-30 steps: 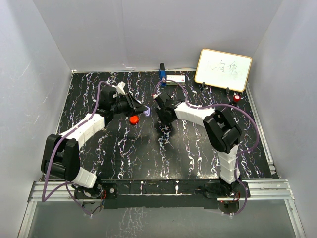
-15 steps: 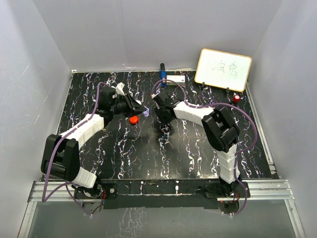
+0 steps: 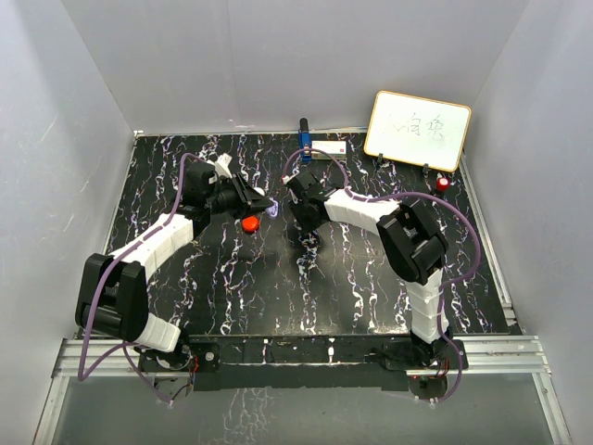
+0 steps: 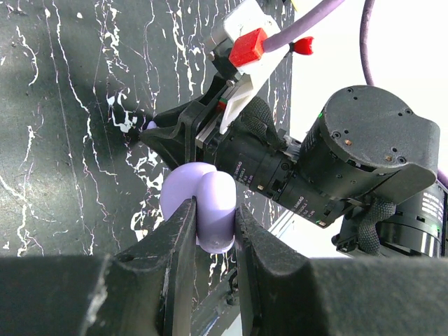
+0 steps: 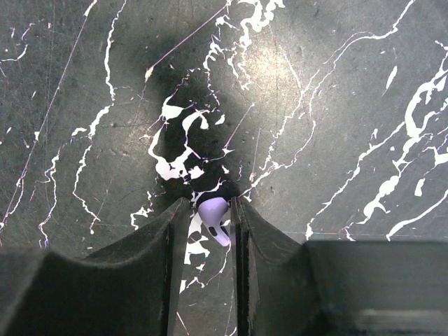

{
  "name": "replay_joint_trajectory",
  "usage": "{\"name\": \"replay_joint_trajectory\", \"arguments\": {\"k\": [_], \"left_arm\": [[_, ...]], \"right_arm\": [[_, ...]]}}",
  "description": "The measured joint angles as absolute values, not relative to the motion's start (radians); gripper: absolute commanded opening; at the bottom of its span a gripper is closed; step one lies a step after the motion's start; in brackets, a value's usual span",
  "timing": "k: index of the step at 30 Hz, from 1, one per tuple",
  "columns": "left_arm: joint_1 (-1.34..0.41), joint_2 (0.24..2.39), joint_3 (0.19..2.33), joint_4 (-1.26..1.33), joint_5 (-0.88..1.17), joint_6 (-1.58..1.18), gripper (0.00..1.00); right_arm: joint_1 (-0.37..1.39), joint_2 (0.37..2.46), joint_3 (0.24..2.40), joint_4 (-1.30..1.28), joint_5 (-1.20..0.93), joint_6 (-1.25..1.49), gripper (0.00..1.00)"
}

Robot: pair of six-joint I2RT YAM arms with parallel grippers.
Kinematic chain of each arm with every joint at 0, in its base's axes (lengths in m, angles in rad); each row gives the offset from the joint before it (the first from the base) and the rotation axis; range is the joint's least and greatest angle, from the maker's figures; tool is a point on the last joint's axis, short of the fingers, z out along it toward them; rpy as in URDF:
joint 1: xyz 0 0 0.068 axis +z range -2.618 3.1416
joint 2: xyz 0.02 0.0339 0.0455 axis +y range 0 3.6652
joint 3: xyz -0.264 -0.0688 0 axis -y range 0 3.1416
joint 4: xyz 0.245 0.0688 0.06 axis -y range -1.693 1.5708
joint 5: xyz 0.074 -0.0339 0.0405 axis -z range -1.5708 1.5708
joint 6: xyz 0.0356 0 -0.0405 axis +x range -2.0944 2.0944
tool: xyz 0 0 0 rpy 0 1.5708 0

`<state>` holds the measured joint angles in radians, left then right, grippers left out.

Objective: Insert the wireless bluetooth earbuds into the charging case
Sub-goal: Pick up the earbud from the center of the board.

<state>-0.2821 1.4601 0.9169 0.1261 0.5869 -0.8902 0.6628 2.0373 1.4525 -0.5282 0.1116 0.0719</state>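
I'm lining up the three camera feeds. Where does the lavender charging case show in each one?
Top external: the lavender charging case is a small pale speck at the tip of the left gripper, just above and left of centre.
Left wrist: bottom centre, pinched in that gripper.
Right wrist: not in it.
Shared landmark: the black white-veined table shows in all three views.

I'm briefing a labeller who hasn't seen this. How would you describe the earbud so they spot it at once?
On the black marbled table, look just behind the centre. The earbud sits between the fingertips of the right gripper. It is tiny, lilac, with a short stem, much smaller than the lilac case clamped in the left gripper.
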Motion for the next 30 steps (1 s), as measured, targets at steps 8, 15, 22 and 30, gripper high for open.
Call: {"name": "replay_joint_trajectory", "arguments": {"k": [8, 15, 22, 30], "left_arm": [[-0.278, 1.46, 0.916, 0.126, 0.587, -0.89, 0.0], [-0.278, 1.46, 0.916, 0.126, 0.587, -0.89, 0.0], [-0.278, 1.46, 0.916, 0.126, 0.587, -0.89, 0.0], [-0.278, 1.46, 0.916, 0.126, 0.587, -0.89, 0.0]], "right_arm": [[0.661, 2.044, 1.462, -0.534, 0.097, 0.072, 0.19], [0.656, 2.049, 1.47, -0.539, 0.083, 0.073, 0.26], [0.646, 2.049, 1.475, -0.546, 0.075, 0.073, 0.36], [0.645, 2.05, 1.476, -0.549, 0.063, 0.067, 0.31]]}}
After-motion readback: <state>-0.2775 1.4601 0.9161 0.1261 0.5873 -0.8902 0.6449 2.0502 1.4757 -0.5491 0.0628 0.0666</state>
